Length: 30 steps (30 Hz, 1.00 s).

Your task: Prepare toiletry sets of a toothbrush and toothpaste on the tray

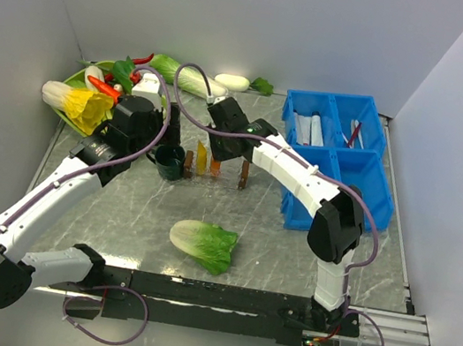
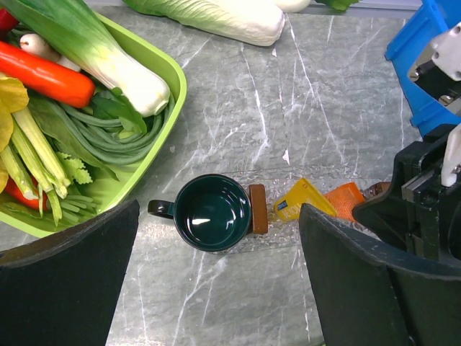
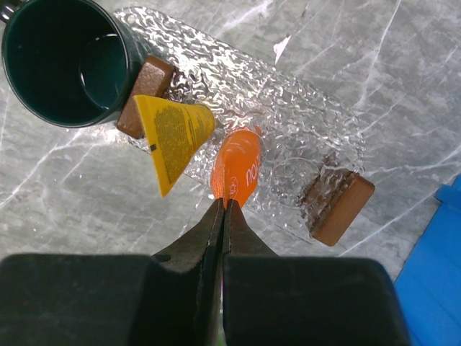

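toothpaste stage nearly done: yellow tube (image 3: 171, 137) lies on the tray (image 3: 288, 122), orange tube (image 3: 238, 169) pinched by closed right claw (image 3: 223, 209) above it. left claw (image 2: 218, 216) open (idle). toothbrushes (image 1: 315, 131) remain in blue bin (image 1: 366, 174).

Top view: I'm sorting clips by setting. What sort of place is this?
Probably a robot lab test cell, not a home: bare grey walls box in a marble-look table, with blue bins and a toy-looking cabbage as props.
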{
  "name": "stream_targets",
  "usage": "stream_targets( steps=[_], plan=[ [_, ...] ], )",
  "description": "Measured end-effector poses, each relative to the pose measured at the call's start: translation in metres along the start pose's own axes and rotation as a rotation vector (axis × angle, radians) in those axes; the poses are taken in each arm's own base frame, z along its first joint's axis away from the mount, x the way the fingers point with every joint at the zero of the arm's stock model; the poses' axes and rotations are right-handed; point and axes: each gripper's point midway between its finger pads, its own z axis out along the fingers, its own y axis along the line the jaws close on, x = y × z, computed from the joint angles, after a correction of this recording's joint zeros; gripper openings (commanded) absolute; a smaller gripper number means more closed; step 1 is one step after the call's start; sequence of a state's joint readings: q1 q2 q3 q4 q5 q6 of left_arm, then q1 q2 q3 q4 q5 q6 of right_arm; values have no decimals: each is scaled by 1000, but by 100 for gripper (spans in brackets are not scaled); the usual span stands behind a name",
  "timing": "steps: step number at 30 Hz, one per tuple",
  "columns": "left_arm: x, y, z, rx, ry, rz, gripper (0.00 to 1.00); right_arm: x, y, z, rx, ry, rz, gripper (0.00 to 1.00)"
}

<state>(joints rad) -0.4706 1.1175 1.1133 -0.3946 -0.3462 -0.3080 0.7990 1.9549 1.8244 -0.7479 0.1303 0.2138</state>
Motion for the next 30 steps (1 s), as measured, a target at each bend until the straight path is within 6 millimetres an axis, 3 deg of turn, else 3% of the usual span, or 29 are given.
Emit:
stream_targets(
  steps=[16, 23, 30],
  plan=[
    [0, 0, 0, 0, 0, 0, 96, 0, 1, 0, 0, -1, -5, 47],
    [0, 0, 0, 0, 0, 0, 97, -1, 0, 0, 5, -7, -4, 73],
    [1, 2, -1, -10, 8, 3, 97, -2, -4, -6, 0, -27, -12, 80]
  ],
)
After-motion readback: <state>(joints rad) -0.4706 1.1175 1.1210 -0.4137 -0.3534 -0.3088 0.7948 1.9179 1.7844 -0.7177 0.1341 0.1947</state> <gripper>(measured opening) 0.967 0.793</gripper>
